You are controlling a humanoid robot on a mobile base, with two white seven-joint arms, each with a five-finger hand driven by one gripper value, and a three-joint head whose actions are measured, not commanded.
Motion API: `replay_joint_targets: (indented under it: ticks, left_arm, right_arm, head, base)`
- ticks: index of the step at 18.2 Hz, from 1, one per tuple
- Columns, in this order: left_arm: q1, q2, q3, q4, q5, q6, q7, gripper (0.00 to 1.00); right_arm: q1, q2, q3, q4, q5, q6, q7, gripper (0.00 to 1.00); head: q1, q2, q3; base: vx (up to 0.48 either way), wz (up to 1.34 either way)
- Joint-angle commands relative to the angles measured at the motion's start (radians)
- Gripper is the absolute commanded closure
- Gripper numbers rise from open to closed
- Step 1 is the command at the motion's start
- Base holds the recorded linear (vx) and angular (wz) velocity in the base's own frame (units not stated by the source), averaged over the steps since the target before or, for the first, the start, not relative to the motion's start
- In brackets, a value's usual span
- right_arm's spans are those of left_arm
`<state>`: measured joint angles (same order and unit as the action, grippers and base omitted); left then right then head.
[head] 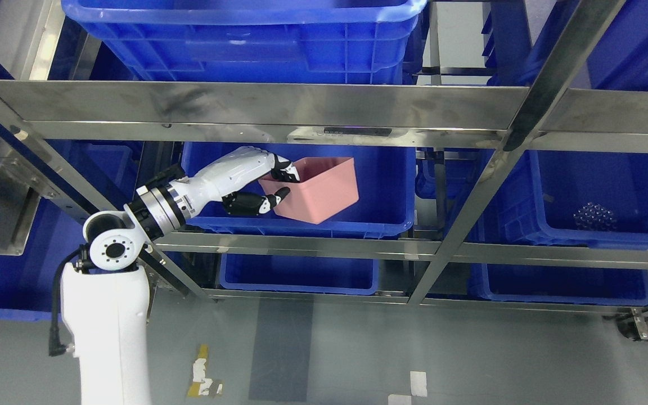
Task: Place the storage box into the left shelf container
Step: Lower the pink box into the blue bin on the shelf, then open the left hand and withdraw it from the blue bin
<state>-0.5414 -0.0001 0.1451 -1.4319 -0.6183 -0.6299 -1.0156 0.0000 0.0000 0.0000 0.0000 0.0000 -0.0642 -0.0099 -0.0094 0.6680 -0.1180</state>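
A pink storage box (pixel 321 188) is held tilted inside the blue container (pixel 386 185) on the left side of the middle shelf. My left hand (pixel 280 180) is shut on the box's left rim, fingers over the top edge and thumb under it. The left arm (pixel 110 315) rises from the lower left and reaches between the shelf rails. I cannot tell whether the box's bottom touches the container floor. The right arm does not show.
The steel shelf frame (pixel 256 104) crosses just above the hand, with a slanted post (pixel 470 197) to the right. More blue bins sit above (pixel 245 34), at the right (pixel 599 197) and below (pixel 301 273). Grey floor lies in front.
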Motion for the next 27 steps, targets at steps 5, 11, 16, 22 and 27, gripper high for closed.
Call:
replay_joint_targets:
  ticks: [5, 11, 16, 22, 27]
  left_arm:
    - [-0.048, 0.018, 0.001, 0.254, -0.09, 0.003, 0.153, 0.54]
    - [0.058, 0.018, -0.042, 0.251, 0.064, 0.048, 0.305, 0.03]
    - [0.314, 0.018, -0.113, 0.058, 0.514, 0.147, 0.472, 0.01]
    - [0.537, 0.018, -0.107, -0.249, 0.676, 0.265, 0.865, 0.01]
    - [0.531, 0.018, -0.05, -0.248, 0.747, 0.394, 0.864, 0.0]
  right_arm:
    - [-0.006, -0.017, -0.003, -0.017, -0.002, 0.0, -0.002, 0.0]
    - [-0.006, -0.017, -0.003, -0.017, -0.002, 0.0, -0.002, 0.0]
    - [-0.006, -0.017, -0.003, -0.017, -0.002, 0.0, -0.002, 0.0]
    - [-0.006, -0.017, -0.003, -0.017, -0.002, 0.0, -0.002, 0.0]
    - [-0.006, -0.017, -0.003, -0.017, -0.002, 0.0, -0.004, 0.0]
  head:
    - [0.0, 0.0, 0.0]
    - [0.0, 0.0, 0.0]
    - [0.0, 0.0, 0.0]
    - [0.0, 0.0, 0.0]
    - [0.0, 0.0, 0.0]
  base:
    - [-0.001, 0.0]
    - [0.0, 0.0]
    - [0.0, 0.01]
    - [0.0, 0.0]
    - [0.0, 0.02]
